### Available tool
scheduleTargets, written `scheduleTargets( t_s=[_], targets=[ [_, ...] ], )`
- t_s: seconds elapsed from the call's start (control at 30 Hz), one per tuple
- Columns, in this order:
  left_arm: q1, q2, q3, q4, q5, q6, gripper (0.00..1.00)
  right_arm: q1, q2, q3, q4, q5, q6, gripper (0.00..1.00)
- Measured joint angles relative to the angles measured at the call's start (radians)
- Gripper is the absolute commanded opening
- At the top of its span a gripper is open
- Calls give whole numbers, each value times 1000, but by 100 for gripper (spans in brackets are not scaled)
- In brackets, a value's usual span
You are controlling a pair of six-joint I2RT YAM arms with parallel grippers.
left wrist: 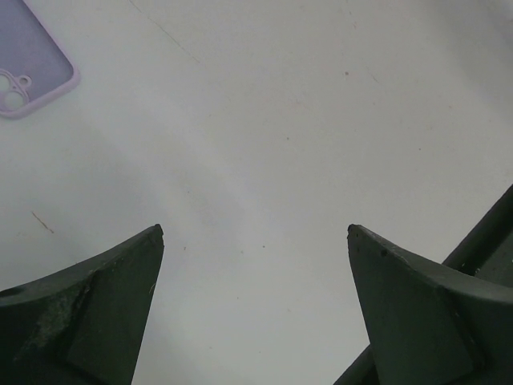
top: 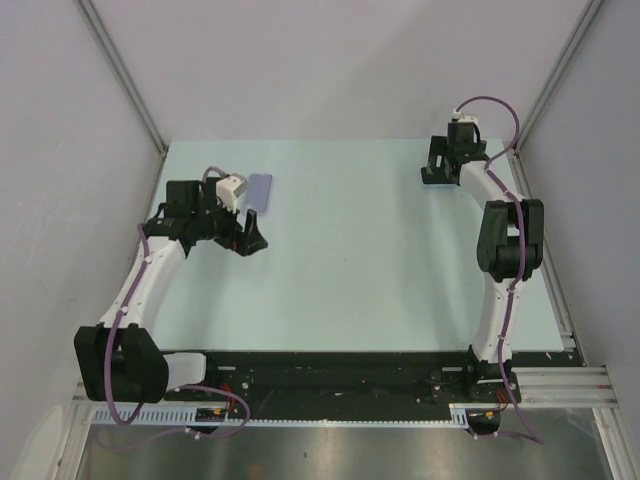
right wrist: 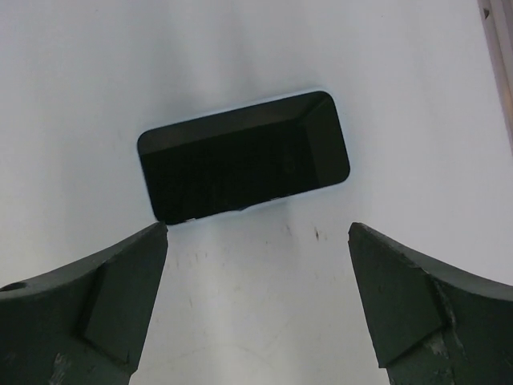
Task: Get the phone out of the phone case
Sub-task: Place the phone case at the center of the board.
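My left tool [left wrist: 255, 233] is spread near the empty lilac phone case [left wrist: 28, 68], my right tool [right wrist: 258, 228] spread by the bare phone [right wrist: 244, 156]; withdrawing low, I could knock either.

Lab robot cell: bare grey walls [top: 330, 60], pale table [top: 360, 280], aluminium rail [top: 560, 385]

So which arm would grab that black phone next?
Right. The right gripper hangs open right by the phone; the left gripper is far off, beside the empty case.
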Motion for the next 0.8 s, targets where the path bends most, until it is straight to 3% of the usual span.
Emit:
scheduleTargets(
  t_s=[0.3,0.57,0.8],
  targets=[
    [23,-36,-107,0,58,48,100,-70,233,313,-167,29,208,100],
    [23,-84,-129,22,102,72,100,-116,358,484,-214,76,317,100],
    [23,-92,-145,40,119,83,100,-146,454,595,-275,3,379,100]
  ],
)
